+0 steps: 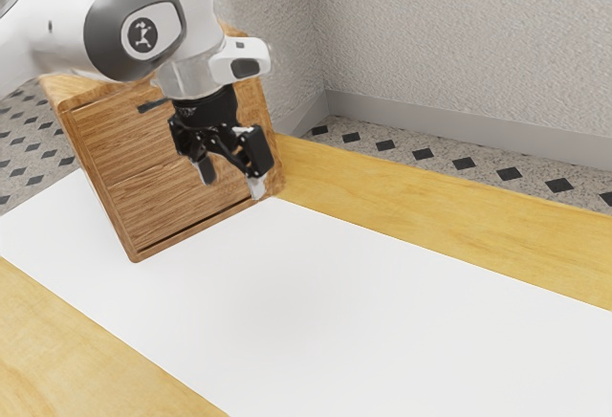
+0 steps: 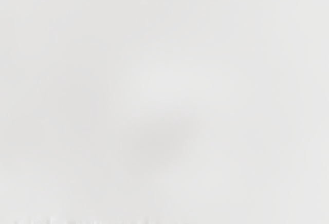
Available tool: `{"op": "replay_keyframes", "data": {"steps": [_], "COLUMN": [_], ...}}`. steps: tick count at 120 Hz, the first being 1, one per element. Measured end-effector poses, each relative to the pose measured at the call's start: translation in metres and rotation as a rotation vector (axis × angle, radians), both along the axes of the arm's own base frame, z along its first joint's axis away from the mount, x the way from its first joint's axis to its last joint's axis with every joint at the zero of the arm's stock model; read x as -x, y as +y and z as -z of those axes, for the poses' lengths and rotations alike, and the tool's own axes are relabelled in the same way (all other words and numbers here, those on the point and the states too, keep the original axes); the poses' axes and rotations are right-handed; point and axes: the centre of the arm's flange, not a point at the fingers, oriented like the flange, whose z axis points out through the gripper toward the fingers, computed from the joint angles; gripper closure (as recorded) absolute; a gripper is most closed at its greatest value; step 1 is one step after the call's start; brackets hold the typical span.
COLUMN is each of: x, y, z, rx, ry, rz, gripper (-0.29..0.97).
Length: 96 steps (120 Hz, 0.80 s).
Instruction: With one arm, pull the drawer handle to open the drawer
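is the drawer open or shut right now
Shut: the drawer front sits flush in the wooden cabinet, nothing slid out. The open gripper hangs in front, off the dark handle.

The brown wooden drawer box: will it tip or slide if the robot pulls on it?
The brown wooden drawer box looks stiff and probably heavy, being solid-looking wood. It rests on the smooth white tabletop, so it might slide rather than tip. Its small dark handle sits high, so a hard pull could rock it.
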Motion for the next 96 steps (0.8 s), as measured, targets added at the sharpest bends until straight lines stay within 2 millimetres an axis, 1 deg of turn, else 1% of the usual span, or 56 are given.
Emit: {"op": "replay_keyframes", "data": {"steps": [9, 15, 21, 27, 30, 32, 38, 41, 45, 49, 55, 67, 73, 90, 96], "x": [0.008, 0.014, 0.017, 0.018, 0.019, 0.021, 0.042, 0.050, 0.055, 0.056, 0.052, 0.033, 0.025, 0.007, -0.004], "y": [0.055, 0.082, 0.095, 0.095, 0.091, 0.088, 0.069, 0.061, 0.051, 0.040, 0.023, -0.019, -0.037, -0.071, -0.081], "z": [0.000, 0.000, 0.000, 0.000, -0.004, -0.010, -0.058, -0.073, -0.085, -0.090, -0.092, -0.089, -0.085, -0.075, -0.063], "rx": [0.001, 0.003, 0.004, 0.005, 0.005, 0.003, 0.002, 0.003, -0.009, -0.023, -0.067, -0.192, -0.236, -0.298, -0.309], "ry": [0.009, 0.014, 0.019, 0.022, 0.016, 0.005, -0.084, -0.113, -0.138, -0.152, -0.165, -0.204, -0.220, -0.247, -0.237], "rz": [-0.091, -0.134, -0.154, -0.150, -0.141, -0.133, -0.096, -0.079, -0.057, -0.034, 0.011, 0.138, 0.195, 0.311, 0.348], "gripper": [0.00, 0.00, 0.00, 0.00, 0.00, 0.00, 0.00, 0.00, 0.00, 0.00, 0.00, 0.00, 0.00, 0.00, 0.00]}}
